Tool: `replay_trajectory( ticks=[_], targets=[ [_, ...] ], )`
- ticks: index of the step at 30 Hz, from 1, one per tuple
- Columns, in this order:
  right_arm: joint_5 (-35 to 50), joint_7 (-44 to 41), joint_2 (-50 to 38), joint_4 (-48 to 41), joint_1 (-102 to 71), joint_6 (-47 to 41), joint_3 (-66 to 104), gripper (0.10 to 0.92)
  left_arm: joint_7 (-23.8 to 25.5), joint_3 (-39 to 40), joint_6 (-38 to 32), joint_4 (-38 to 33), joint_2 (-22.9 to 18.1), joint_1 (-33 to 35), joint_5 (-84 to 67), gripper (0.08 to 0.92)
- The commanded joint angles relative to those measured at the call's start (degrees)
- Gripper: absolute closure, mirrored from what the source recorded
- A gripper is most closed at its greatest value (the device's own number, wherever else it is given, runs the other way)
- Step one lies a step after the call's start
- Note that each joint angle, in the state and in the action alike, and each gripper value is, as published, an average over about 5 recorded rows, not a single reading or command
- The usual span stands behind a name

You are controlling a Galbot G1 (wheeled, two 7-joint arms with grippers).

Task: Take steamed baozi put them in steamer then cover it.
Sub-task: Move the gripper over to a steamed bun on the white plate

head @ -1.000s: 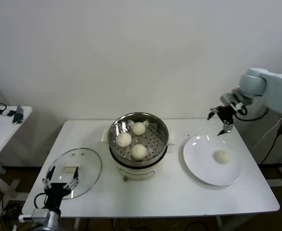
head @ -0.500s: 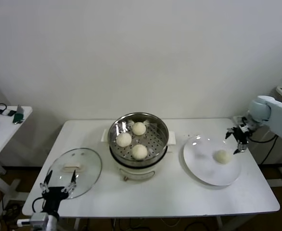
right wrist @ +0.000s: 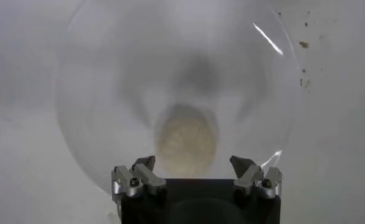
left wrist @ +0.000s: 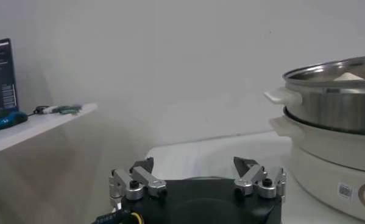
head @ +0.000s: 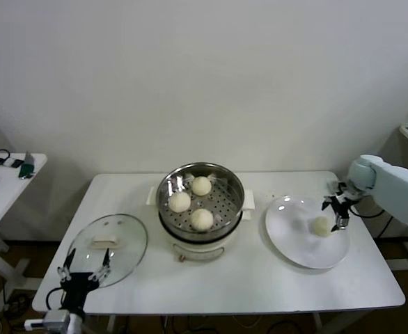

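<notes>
Baozi sit in two places on the white surface. Going left to right: the left hand waits low at the front left corner, jaws spread wide and empty, just in front of the glass cover, which lies flat on the surface. In the middle, the steamer stands uncovered with three baozi resting on its perforated floor. On the right, the fourth baozi lies on a white plate; the right hand hovers just beside it, fingers fully apart, holding nothing.
</notes>
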Motion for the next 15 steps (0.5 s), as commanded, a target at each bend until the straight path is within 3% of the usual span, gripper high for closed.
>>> replay_trajectory(
  ticks=[1, 5, 15],
  targets=[
    [-2.0, 0.0, 2.2, -3.4, -3.9, -0.1, 3.9, 0.203, 0.0, 0.0, 0.0, 0.0, 0.2, 0.0, 0.1, 0.177],
    [-1.9, -0.1, 2.5, -3.9, -4.3, -0.1, 4.5, 0.209, 0.0, 0.2, 0.1, 0.1, 0.1, -0.2, 0.1, 0.177],
    [-1.3, -1.0, 1.9, -2.5, -1.7, 0.0, 4.1, 0.354, 0.0, 0.2, 0.2, -0.2, 0.0, -0.2, 0.2, 0.177]
  ],
)
